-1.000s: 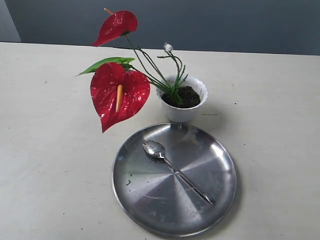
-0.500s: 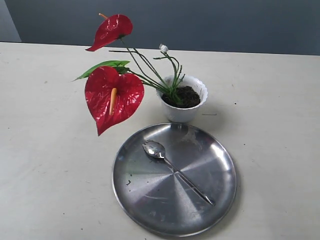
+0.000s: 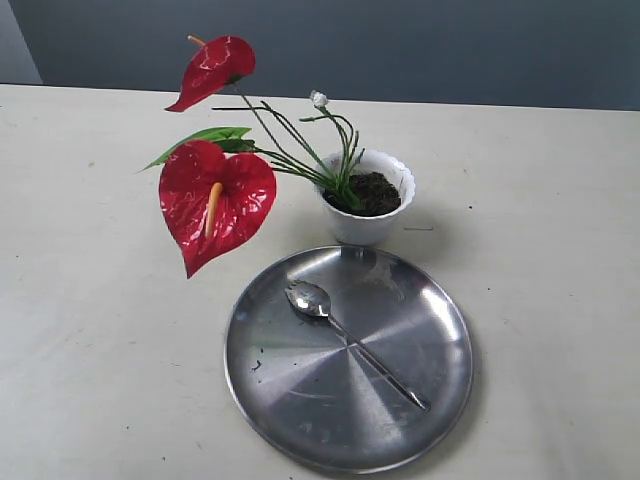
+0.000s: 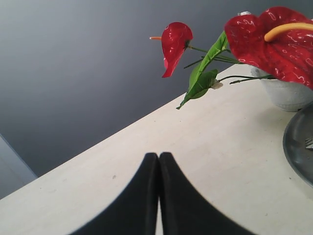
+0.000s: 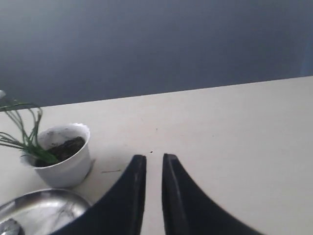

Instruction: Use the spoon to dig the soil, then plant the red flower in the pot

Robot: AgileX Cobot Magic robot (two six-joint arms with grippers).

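Observation:
The red flower (image 3: 216,205) stands with its green stems stuck in the soil (image 3: 377,190) of the white pot (image 3: 368,228), leaning far out to the left. The spoon (image 3: 345,335) lies on the steel plate (image 3: 440,340) in front of the pot, bowl toward the pot. Neither gripper shows in the exterior view. In the left wrist view my left gripper (image 4: 159,154) is shut and empty above bare table, well apart from the flower (image 4: 274,49). My right gripper (image 5: 154,156) stands open by a narrow gap, empty, high over the table, well away from the pot (image 5: 66,169).
The pale table (image 3: 560,200) stretches on all sides of the pot and plate, and a dark wall rises behind its far edge. The plate's rim (image 5: 44,205) lies close to the pot's base.
The flower has sagged to the left and down: both red blooms sit lower and further left than a second ago. Pot, spoon and plate have not moved.

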